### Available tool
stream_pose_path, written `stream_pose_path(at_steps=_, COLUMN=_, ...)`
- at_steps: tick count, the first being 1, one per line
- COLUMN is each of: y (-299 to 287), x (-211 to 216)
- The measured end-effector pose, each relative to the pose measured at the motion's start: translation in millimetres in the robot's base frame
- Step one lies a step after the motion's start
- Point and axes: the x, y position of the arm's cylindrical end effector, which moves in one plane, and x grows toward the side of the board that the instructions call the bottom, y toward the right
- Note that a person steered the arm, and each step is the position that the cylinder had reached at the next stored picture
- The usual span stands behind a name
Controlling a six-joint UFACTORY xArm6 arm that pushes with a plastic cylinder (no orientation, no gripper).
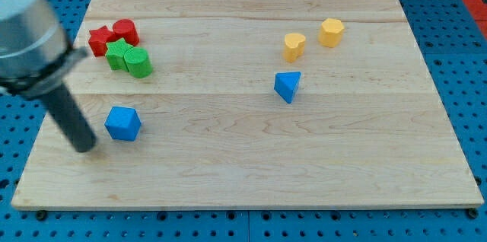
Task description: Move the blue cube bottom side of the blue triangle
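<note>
You're at the approach: my tip (pixel 85 148) sits just left of the blue cube (pixel 122 123). No pincer here, just a rod. Next, push rightward to below the blue triangle (pixel 287 86).

No readable text, label, brand, number or sign appears anywhere in view.
</note>
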Motion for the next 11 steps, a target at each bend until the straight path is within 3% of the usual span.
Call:
stream_pose_path(at_steps=2, y=66.5, x=-38.2)
stream_pose_path(at_steps=4, y=200.6, x=9.4)
stream_pose_path(at_steps=5, y=242.5, x=2.7)
stream_pose_path(at_steps=8, y=224.5, x=-34.0)
stream_pose_path(at_steps=11, y=317.6, x=-44.5)
